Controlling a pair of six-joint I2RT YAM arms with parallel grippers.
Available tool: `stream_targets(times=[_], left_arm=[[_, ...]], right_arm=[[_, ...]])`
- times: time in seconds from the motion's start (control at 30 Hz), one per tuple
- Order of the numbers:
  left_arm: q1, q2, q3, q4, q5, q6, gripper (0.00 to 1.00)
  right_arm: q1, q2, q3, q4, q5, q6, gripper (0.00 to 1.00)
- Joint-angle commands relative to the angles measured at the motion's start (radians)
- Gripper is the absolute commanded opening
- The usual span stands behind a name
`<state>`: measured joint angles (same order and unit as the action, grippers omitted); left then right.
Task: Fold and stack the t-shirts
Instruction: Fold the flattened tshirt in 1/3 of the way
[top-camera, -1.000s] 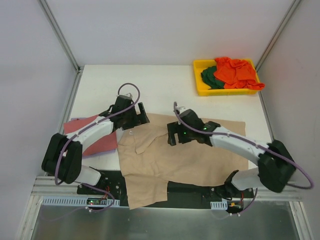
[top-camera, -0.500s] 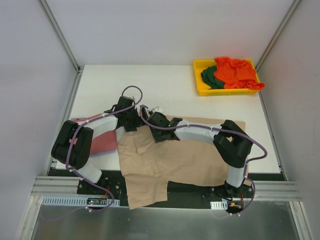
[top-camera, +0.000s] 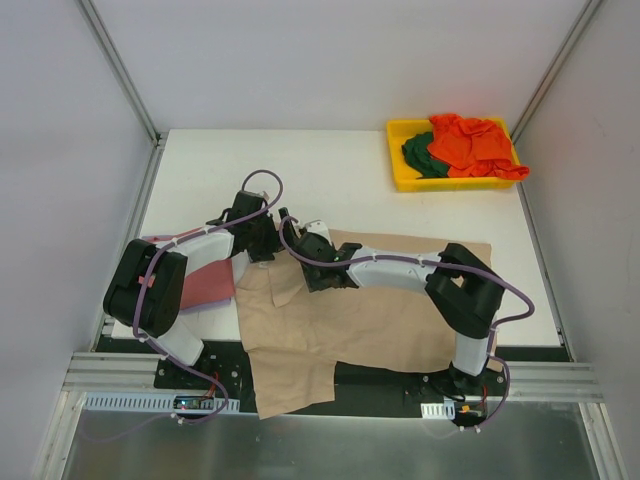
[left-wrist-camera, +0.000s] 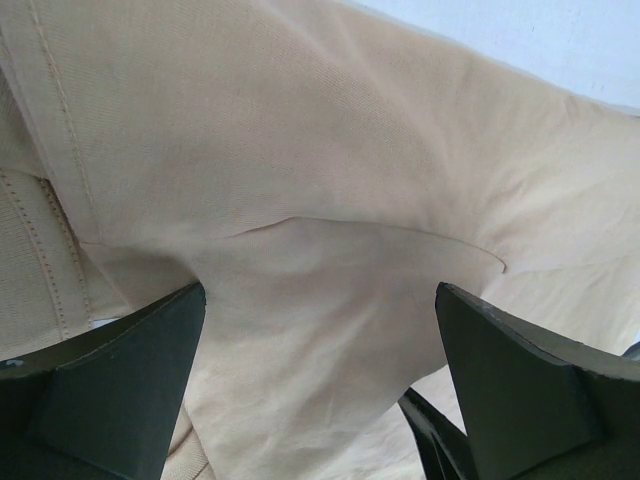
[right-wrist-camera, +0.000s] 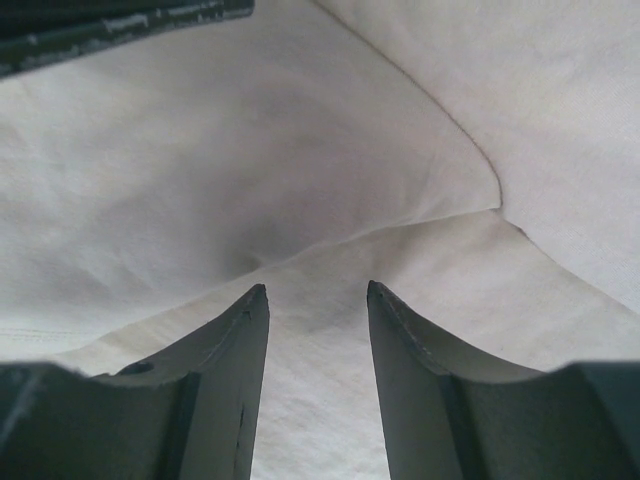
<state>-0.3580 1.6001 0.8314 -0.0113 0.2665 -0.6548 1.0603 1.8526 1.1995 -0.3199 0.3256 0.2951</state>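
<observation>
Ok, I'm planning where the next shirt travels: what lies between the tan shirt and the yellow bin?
Nothing but bare white table between the tan shirt and the yellow bin, as the top view shows.

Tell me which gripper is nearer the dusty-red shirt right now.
Left. The left gripper sits at the left edge of the tan shirt, just right of the dusty-red shirt; the right gripper is farther right, on the tan cloth.
</observation>
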Motion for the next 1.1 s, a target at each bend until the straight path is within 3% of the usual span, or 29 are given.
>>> stream_targets(times=[0.0, 0.63, 0.93, 1.07], left_arm=[[0.008, 0.017, -0.006, -0.006, 0.005, -0.002, 0.99], [0.017, 0.035, -0.008, -0.006, 0.023, -0.003, 0.99], [0.037, 0.032, -0.009, -0.007, 0.017, 0.003, 0.99], [0.048, 0.031, -0.011, -0.01, 0.013, 0.004, 0.99]], right_arm=[[0.004, 0.002, 0.028, 0.024, 0.023, 0.039, 0.46], [0.001, 0.126, 0.157, 0.016, 0.066, 0.033, 0.38], [0.003, 0.076, 0.138, -0.037, 0.087, 0.052, 0.02], [0.009, -0.005, 0.088, -0.053, 0.075, 0.05, 0.01]])
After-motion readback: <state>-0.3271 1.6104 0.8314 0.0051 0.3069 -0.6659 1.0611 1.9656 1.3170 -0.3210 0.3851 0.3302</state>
